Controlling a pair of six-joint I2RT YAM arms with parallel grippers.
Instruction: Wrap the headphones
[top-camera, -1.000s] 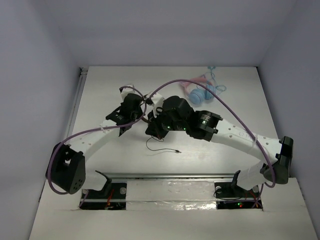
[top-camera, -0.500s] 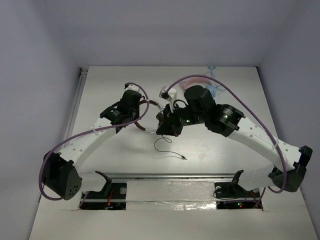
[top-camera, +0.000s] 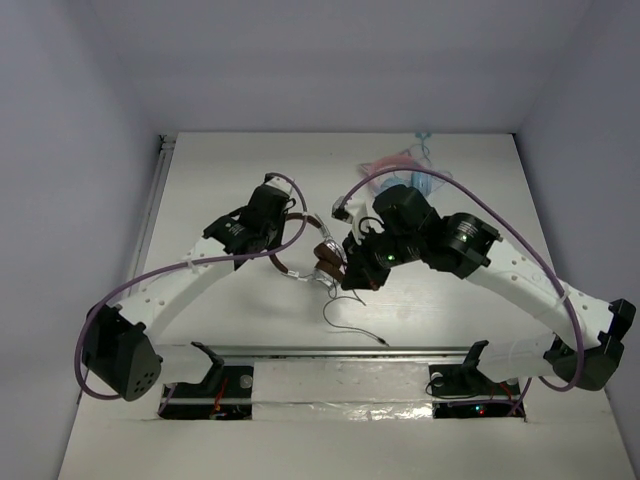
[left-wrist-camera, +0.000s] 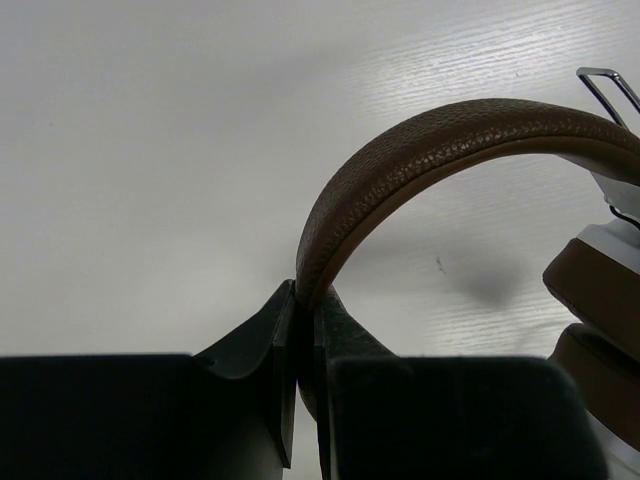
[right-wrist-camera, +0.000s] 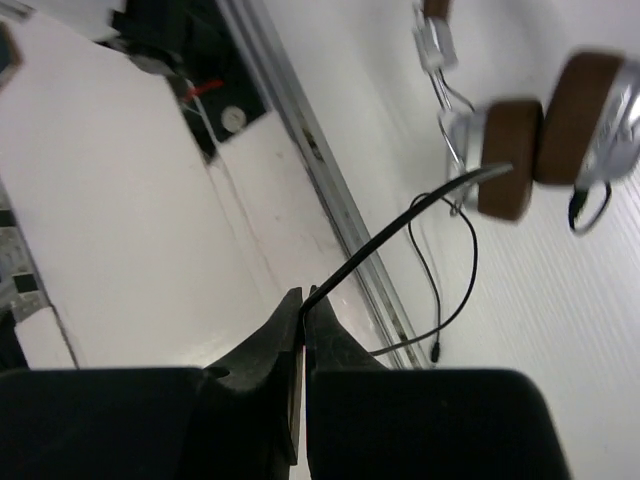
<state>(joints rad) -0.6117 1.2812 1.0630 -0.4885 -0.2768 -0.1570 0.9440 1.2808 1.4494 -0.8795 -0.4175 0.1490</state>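
The left gripper (left-wrist-camera: 305, 302) is closed on the headphones (top-camera: 325, 262). Its two fingers (left-wrist-camera: 262, 340) pinch the brown headband (left-wrist-camera: 450, 140) edge-on, with no gap showing between pad and leather. From the fingertips the headband arcs up and off to the right. At the far right of that arc, well beyond the fingers, the earcups (left-wrist-camera: 600, 290) hang one above the other, brown pads facing each other, next to a thin wire bracket. The white table (left-wrist-camera: 150, 150) lies behind the fingers, and a soft shadow falls on it under the arc.

In the overhead view the left gripper (top-camera: 275, 245) sits at the left end of the headband loop, and the earcups lie between the two grippers. The right gripper (top-camera: 352, 283) is just to their right.

The right gripper (right-wrist-camera: 303, 300) is closed too, its fingertips pressed onto the thin dark cable (right-wrist-camera: 400, 225). The cable leaves the tips as a taut line running up and right to the earcups (right-wrist-camera: 540, 140). A slack loop drops below that line, and its plug (right-wrist-camera: 437, 350) hangs near the metal rail (right-wrist-camera: 330, 180) to the right of the fingers.

Behind the right arm, well away from both sets of fingers, a small pink-and-blue pair of headphones (top-camera: 392, 160) lies on the table.
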